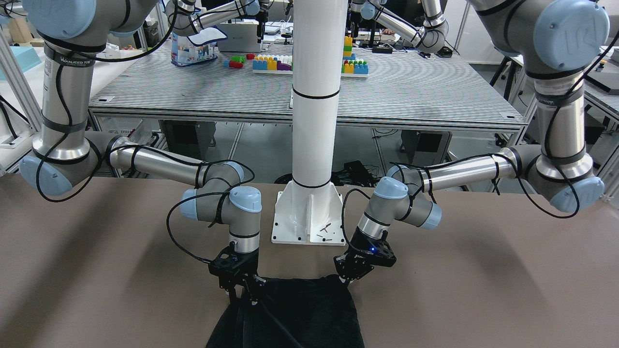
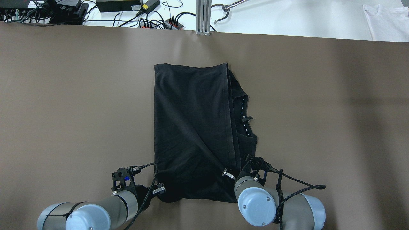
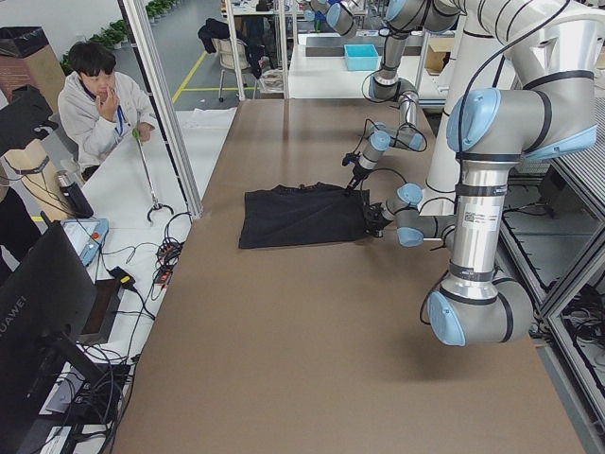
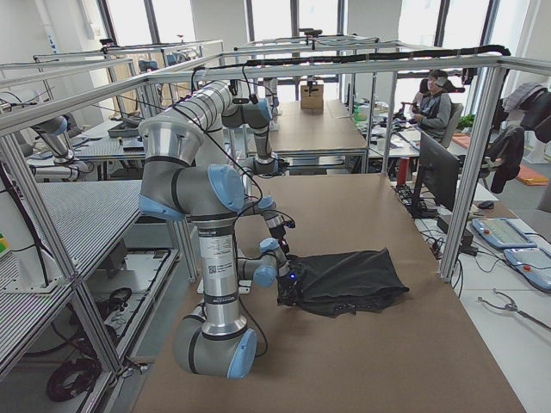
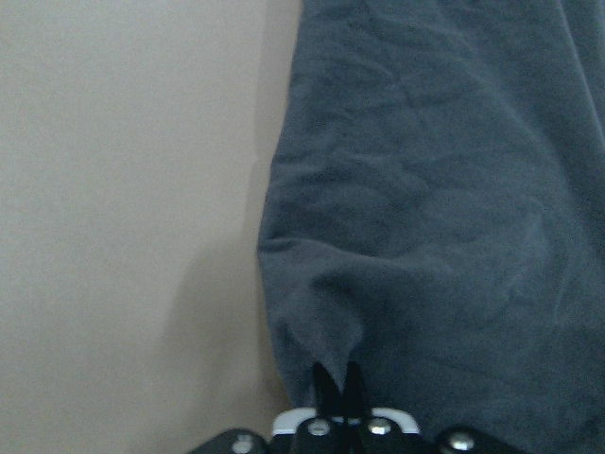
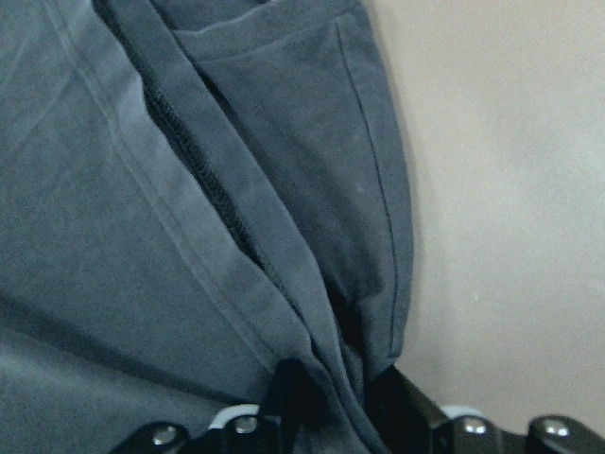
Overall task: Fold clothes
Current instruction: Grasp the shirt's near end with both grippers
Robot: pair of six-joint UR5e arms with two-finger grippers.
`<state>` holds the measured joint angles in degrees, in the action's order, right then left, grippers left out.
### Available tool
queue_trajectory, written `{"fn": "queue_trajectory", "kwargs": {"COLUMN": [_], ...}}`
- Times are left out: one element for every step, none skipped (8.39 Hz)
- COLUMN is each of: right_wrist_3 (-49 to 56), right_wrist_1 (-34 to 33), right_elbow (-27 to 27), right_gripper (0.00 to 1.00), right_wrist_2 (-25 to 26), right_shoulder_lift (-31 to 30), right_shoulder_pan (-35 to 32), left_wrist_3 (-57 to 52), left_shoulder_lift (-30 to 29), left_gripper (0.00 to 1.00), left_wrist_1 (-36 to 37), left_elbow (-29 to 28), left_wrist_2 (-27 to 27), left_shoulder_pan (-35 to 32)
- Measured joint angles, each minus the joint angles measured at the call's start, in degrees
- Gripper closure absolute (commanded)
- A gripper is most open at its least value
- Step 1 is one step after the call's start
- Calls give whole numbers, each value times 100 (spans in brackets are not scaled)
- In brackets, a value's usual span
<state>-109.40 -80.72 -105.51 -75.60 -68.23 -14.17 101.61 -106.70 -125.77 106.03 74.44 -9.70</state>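
Note:
The clothes (image 2: 191,127) are one black garment, folded lengthwise and lying in the middle of the brown table (image 2: 64,95). A hemmed edge runs down its right part, and the neckline with small white marks (image 2: 244,118) shows beside it. My left gripper (image 2: 157,189) is at the garment's near left corner. In the left wrist view its fingertips (image 5: 326,383) are shut, pinching a peak of fabric (image 5: 425,236). My right gripper (image 2: 230,174) is at the near right corner, closing on bunched layers of the hem (image 6: 284,284). In the front-facing view both grippers (image 1: 351,278) (image 1: 242,289) are low on the garment's edge (image 1: 290,314).
The white pole's base plate (image 1: 308,217) stands just behind the grippers. Cables and power bricks (image 2: 127,9) lie beyond the table's far edge, and a white cloth (image 2: 386,19) lies at the far right. A seated person (image 3: 95,104) is past the far side.

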Motion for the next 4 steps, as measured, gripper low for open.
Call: {"fn": "queue_trajectory", "kwargs": {"right_wrist_3": [-71,-152,-212,-247], "right_wrist_1": [3,9,11,11], "right_elbow": [-1,-12,-30,-62], "right_gripper": [100,100,100,100], "right_wrist_2": [1,4,7,5], "right_shoulder_lift": [8,28,87,134], "right_shoulder_pan": [1,0,-7,-12], "left_wrist_3": [-15,-30,-42,-51], "left_shoulder_lift": [-4,-7,-16,-27], "left_gripper": [100,100,100,100], "left_wrist_1": [0,0,0,0], "left_elbow": [-1,0,5,21], "left_wrist_2": [0,4,8,17], "left_shoulder_pan": [-3,-5,-11,-22]}}
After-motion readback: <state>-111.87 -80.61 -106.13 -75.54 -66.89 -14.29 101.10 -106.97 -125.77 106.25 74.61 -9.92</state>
